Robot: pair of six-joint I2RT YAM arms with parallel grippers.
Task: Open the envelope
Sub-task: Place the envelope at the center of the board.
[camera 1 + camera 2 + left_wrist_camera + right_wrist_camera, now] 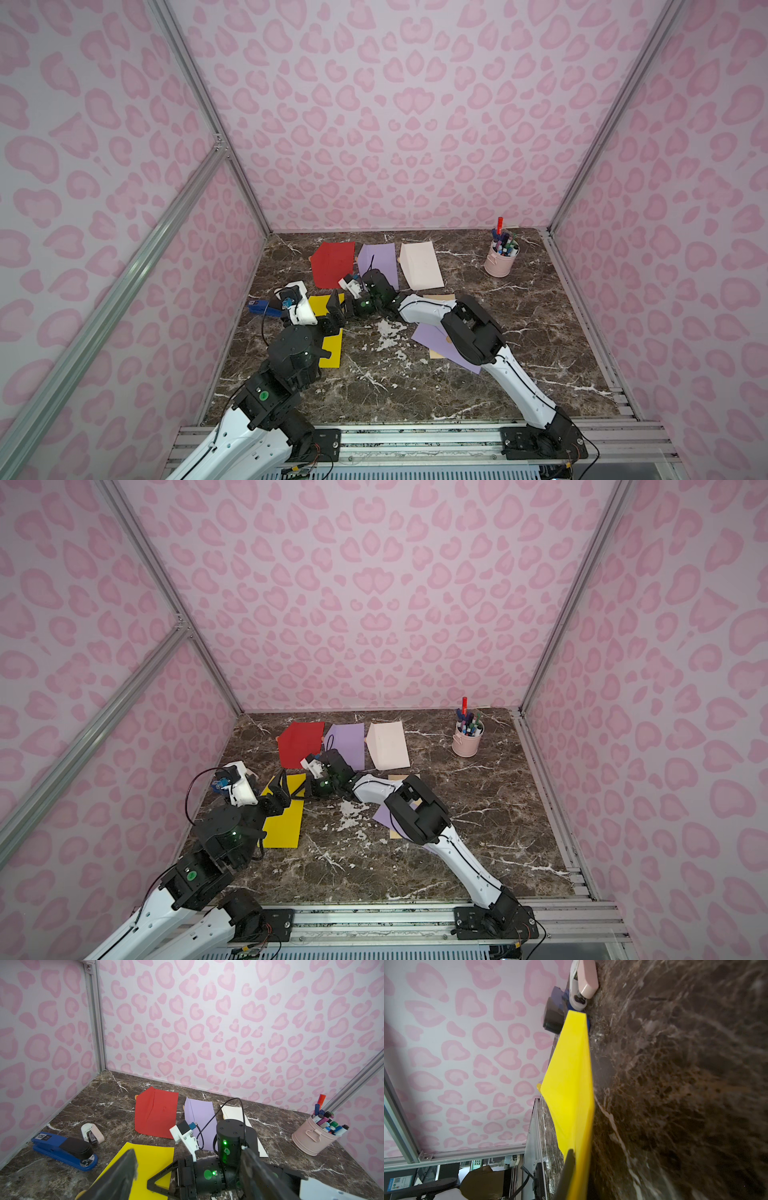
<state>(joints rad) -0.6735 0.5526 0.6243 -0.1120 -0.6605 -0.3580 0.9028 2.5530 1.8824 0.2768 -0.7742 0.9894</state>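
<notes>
right end effector (308, 789) is clamped together on the yellow envelope (330, 347), and the right wrist view shows a dark finger pinching its thin yellow flap (569, 1084), which stands up off the counter (415, 395). left end effector (279, 789) hovers over the same far end with its fingers wide apart, holding nothing.

the envelope lies on the left half of the counter, its long axis running from the front rail toward the back wall. the pinch is at the far end, so the body stretches back toward the robot from both end effectors. the left arm's base is the nearer one. the right arm reaches right across the middle.

looks like the flap is mid-lift, and the body will likely want pinning by that open left end effector.

it's tight here: the blue stapler (62, 1149) and small pink stapler (92, 1133) sit just left, near the side wall, and the red envelope (332, 264) lies just behind. the clear room is toward the front and the centre of the counter.
</notes>
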